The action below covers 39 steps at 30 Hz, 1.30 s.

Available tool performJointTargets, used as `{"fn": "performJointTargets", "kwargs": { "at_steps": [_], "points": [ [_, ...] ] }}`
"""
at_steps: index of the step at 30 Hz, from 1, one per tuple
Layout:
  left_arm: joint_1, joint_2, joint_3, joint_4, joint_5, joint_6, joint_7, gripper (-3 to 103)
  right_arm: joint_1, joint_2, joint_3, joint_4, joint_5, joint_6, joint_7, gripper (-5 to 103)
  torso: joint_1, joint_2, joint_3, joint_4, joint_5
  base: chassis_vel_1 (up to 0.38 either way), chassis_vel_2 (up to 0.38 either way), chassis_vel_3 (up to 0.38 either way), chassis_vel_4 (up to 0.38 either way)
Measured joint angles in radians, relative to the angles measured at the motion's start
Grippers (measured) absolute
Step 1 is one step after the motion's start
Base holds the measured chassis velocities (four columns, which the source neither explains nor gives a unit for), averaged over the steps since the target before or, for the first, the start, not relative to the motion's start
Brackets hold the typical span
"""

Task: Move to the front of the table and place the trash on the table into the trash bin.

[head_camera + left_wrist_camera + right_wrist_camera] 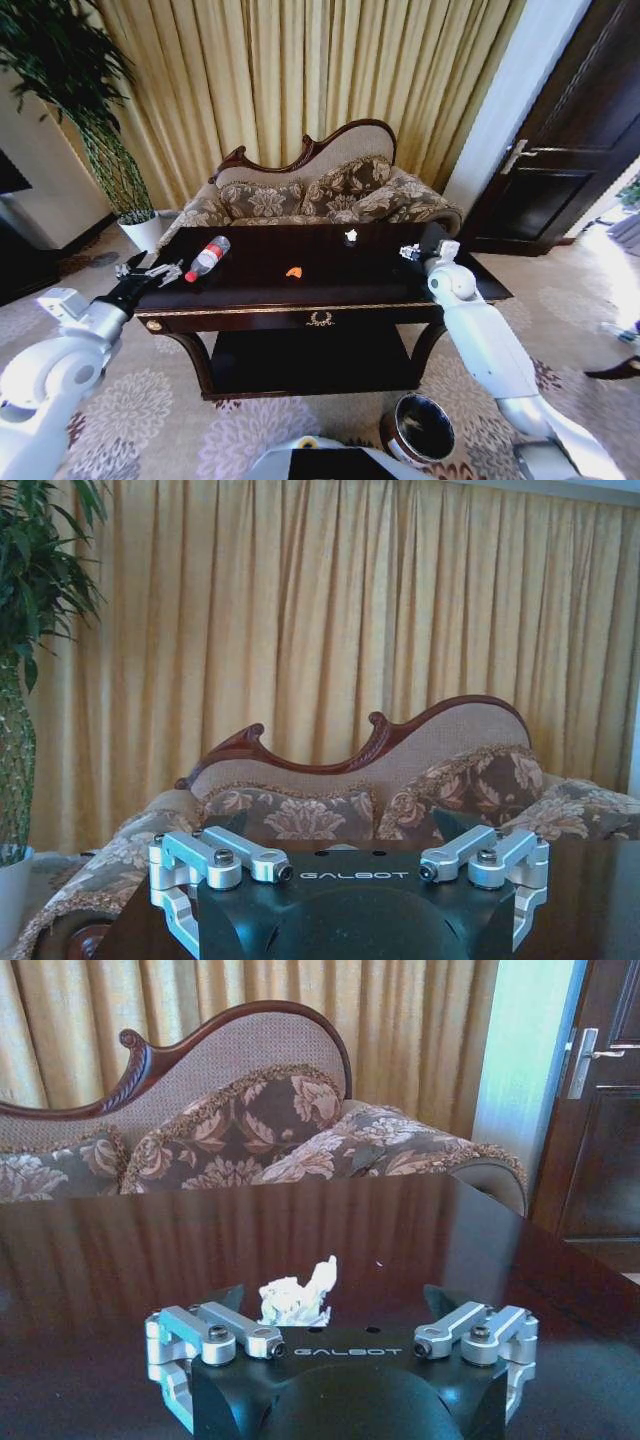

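The dark glossy table (250,288) stands right before me. On its left part lies a clear bottle (207,258) with a red cap. A tiny orange scrap (294,271) sits near the middle, and a white crumpled wrapper (351,236) lies toward the back. My left gripper (150,270) hovers open at the table's left edge, just left of the bottle. My right gripper (412,252) hangs open over the right part of the table, with the wrapper (297,1298) a short way ahead of its fingers (442,1297). The round dark trash bin (418,428) stands on the carpet, front right of the table.
A carved-back patterned sofa (320,195) sits close behind the table, before yellow curtains. A tall plant in a white pot (142,228) stands at the back left. A dark door (560,150) is at the right. Patterned carpet surrounds the table.
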<state>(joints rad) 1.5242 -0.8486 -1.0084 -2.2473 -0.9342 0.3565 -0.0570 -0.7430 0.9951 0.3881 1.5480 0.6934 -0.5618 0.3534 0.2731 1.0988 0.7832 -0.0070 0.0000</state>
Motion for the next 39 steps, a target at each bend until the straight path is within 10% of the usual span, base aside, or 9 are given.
{"fn": "performJointTargets", "kwargs": {
  "at_steps": [26, 39],
  "points": [
    [0.017, -0.002, -0.024, -0.010, -0.011, -0.010, 0.014, 100, -0.043, -0.001, -0.001, 0.067, -0.026, 0.039, 0.018, 3, 0.000, 0.000, 0.000, 0.0000, 0.0000, 0.000, 0.000, 0.000, 0.000],
    [0.005, -0.009, -0.015, -0.004, -0.010, -0.019, 0.014, 100, -0.187, -0.033, 0.030, 0.330, 0.013, 0.198, -0.042, 0, 0.000, 0.000, 0.000, -0.0001, -0.0001, 0.000, 0.000, 0.000, 0.000]
  ]
}}
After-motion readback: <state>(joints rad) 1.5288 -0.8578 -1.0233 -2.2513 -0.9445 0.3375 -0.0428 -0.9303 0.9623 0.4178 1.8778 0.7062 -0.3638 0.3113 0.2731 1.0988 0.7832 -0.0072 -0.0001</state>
